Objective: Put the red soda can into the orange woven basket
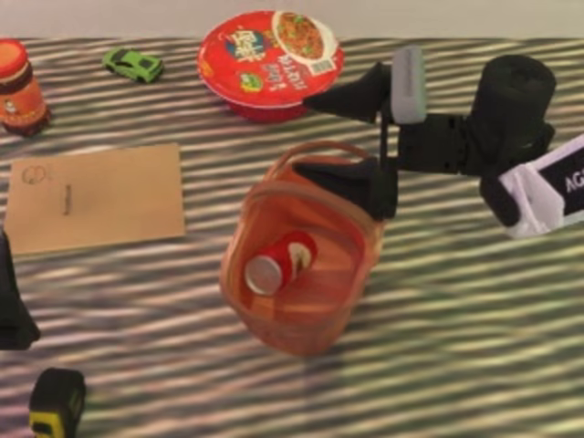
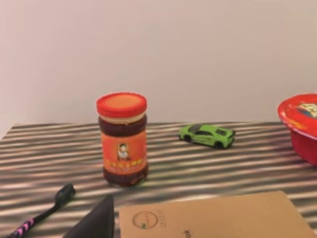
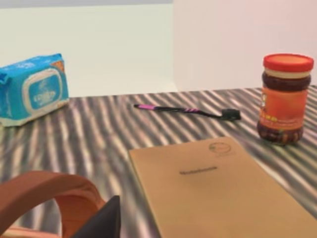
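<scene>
- The can [image 1: 281, 261] lies on its side on the floor of the basket [image 1: 239, 294], silver top toward the top view's lower left, so the placing looks done.
- The right end effector [image 1: 365, 137] hangs over the basket's far-right rim with its fingers spread wide and nothing between them; one finger [image 1: 351, 187] is over the rim, the other is near the noodle bowl [image 1: 270, 60].
- That open, empty pose fits a release just made: the can sits below and to the left of the fingers, apart from them.
- The right wrist view shows only the basket's handle [image 3: 44, 191] and a fingertip, not the can.
- The left end effector [image 1: 13, 315] is parked at the worktop's left edge by the notebook [image 1: 96, 196]; I cannot tell whether it is open.
</scene>
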`<state>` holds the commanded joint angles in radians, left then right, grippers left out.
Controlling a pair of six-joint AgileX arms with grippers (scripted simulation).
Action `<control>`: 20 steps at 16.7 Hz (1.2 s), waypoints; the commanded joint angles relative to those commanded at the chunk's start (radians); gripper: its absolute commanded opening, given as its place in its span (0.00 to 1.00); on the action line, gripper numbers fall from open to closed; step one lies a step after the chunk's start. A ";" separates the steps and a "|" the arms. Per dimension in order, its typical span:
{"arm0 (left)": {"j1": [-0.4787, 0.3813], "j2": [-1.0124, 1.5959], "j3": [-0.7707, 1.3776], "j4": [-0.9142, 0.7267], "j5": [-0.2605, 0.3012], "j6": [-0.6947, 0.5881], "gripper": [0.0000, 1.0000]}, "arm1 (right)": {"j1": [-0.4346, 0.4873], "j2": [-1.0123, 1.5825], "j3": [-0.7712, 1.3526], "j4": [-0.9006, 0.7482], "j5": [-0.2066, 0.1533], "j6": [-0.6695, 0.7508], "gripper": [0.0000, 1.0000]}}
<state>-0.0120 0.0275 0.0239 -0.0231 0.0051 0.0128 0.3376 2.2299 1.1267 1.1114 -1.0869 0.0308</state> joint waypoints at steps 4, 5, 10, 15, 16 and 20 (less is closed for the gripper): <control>-0.063 0.166 0.144 -0.134 0.020 0.079 1.00 | -0.033 -0.160 -0.129 -0.091 0.086 0.007 1.00; -0.085 0.227 0.198 -0.183 0.025 0.109 1.00 | -0.045 -0.220 -0.171 -0.122 0.118 0.008 1.00; -0.216 0.618 0.543 -0.488 0.048 0.304 1.00 | -0.122 -0.619 -0.397 -0.277 0.322 -0.001 1.00; -0.368 1.094 0.979 -0.837 0.061 0.546 1.00 | -0.199 -1.116 -0.584 -0.427 0.554 -0.036 1.00; -0.398 1.191 1.072 -0.906 0.062 0.597 1.00 | -0.213 -1.223 -0.619 -0.463 0.602 -0.044 1.00; -0.511 1.566 1.443 -1.158 0.057 0.796 1.00 | -0.260 -1.612 -0.748 -0.621 0.775 -0.066 1.00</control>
<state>-0.5233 1.5938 1.4666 -1.1814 0.0623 0.8085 0.0778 0.6184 0.3791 0.4902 -0.3114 -0.0357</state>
